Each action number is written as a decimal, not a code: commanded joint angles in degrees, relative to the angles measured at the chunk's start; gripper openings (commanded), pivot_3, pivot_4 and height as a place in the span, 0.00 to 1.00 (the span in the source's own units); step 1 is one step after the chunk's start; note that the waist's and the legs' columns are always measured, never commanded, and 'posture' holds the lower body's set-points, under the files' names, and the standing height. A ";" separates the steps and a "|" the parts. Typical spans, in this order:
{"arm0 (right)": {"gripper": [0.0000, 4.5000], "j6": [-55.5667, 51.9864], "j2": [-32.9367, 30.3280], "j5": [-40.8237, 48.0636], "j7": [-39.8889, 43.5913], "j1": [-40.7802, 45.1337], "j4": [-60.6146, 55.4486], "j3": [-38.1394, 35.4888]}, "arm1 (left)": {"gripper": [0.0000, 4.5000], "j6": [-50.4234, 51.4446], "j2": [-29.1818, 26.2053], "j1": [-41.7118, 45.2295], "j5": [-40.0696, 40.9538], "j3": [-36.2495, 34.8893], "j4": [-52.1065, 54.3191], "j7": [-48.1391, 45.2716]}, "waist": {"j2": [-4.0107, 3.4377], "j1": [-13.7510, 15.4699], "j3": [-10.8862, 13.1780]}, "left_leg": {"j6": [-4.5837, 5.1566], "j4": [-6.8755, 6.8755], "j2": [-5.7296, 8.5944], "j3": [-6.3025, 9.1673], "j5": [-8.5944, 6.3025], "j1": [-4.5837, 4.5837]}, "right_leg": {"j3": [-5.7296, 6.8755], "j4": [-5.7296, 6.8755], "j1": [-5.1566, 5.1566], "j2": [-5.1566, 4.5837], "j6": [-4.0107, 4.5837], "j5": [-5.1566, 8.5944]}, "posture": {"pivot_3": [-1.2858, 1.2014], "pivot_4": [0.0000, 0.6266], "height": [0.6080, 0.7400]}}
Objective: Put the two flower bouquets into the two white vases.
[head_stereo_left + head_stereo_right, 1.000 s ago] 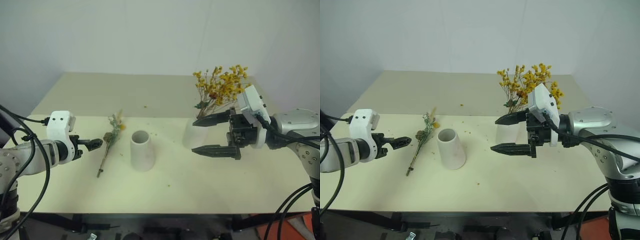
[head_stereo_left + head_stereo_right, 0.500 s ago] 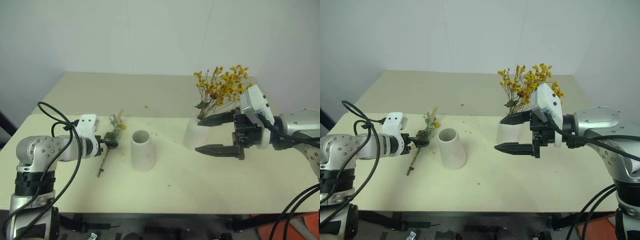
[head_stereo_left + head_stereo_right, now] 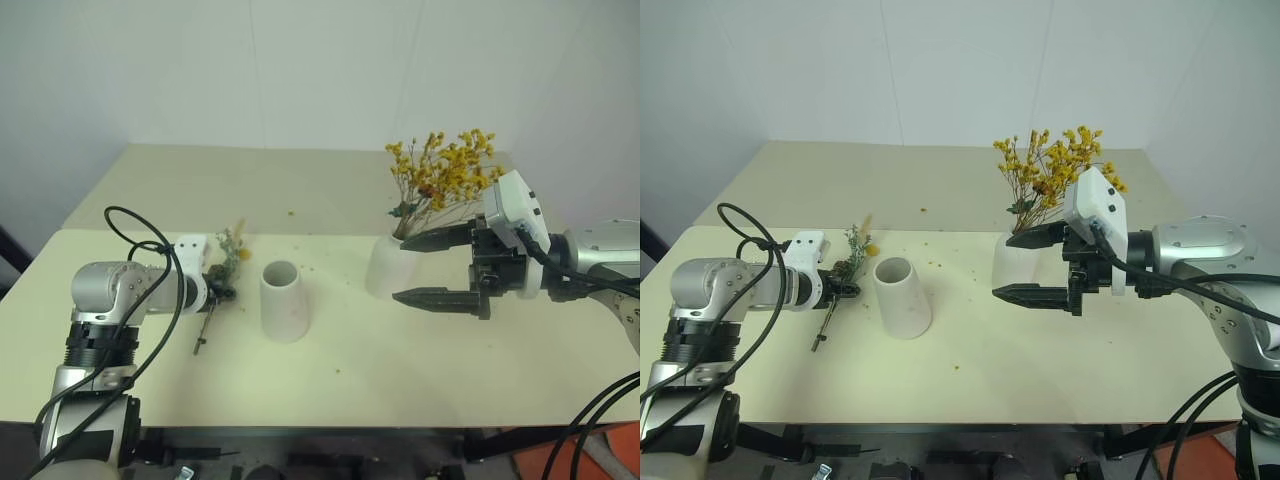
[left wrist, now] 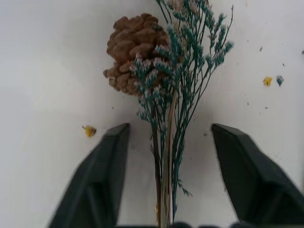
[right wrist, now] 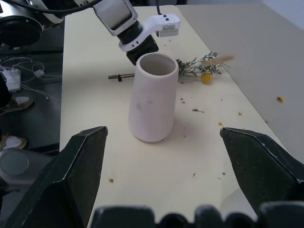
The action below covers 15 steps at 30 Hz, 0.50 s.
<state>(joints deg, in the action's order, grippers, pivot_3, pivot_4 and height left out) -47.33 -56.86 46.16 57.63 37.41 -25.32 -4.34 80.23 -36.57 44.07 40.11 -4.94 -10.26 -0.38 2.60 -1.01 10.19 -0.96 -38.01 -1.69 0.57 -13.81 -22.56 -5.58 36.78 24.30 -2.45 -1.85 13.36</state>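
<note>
The left gripper (image 4: pixel 166 142) is standing open around the stems of the sparse bouquet (image 3: pixel 222 275) lying on the table (image 3: pixel 400 370) beside the cylinder vase (image 3: pixel 284 300); next I judge closing, then lifting. Right gripper (image 3: pixel 432 268) is waiting wide open

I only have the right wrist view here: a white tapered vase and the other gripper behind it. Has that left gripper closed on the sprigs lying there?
Observer: Not yet. The left gripper straddles the sprig bunch with gaps on both sides.
Operator: Is there anything bulky in that bunch?
Observer: A small pinecone lies just beyond the fingertips.
Operator: Where is the second bunch?
Observer: The yellow bouquet already stands in the round vase, beside the right gripper, which is open and empty.
</note>
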 commanded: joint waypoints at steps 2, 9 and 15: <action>1.00 0.36 -0.57 -0.15 -0.61 -0.01 -0.72 -2.32 | 0.27 -1.10 0.55 1.40 -3.88 1.09 -0.59 -3.81 | 0.00 -0.02 0.00 | 0.00 0.00 0.00 0.00 0.00 0.00 | 0.00 0.00 0.00 0.00 0.00 0.00 | 0.52 0.24 1.00; 1.00 0.83 -0.36 -0.50 -0.99 -0.70 -0.84 -2.32 | 0.00 -0.91 2.28 2.00 -8.36 -0.45 -0.73 -5.76 | 0.00 0.00 0.00 | 0.00 -0.02 0.00 0.01 0.00 0.00 | 0.00 0.02 -0.01 0.00 -0.01 0.00 | 0.52 0.24 1.00; 1.00 1.33 -0.46 -0.85 -1.00 -1.46 -0.99 -2.71 | 0.00 -3.82 4.68 2.90 -11.56 -9.71 0.29 -2.19 | 0.00 0.03 0.00 | 0.00 -0.08 0.00 0.04 0.00 -0.02 | 0.01 0.05 -0.01 0.00 -0.02 -0.02 | 0.52 0.24 1.00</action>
<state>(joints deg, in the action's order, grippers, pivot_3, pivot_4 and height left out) -47.27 -56.86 45.66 56.84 35.76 -25.36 -4.37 78.36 -31.78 44.95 29.48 -10.08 -11.33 -4.02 2.61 -0.98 10.19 -0.96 -38.11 -1.70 0.61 -13.81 -22.60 -5.57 36.83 24.30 -2.45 -1.88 13.34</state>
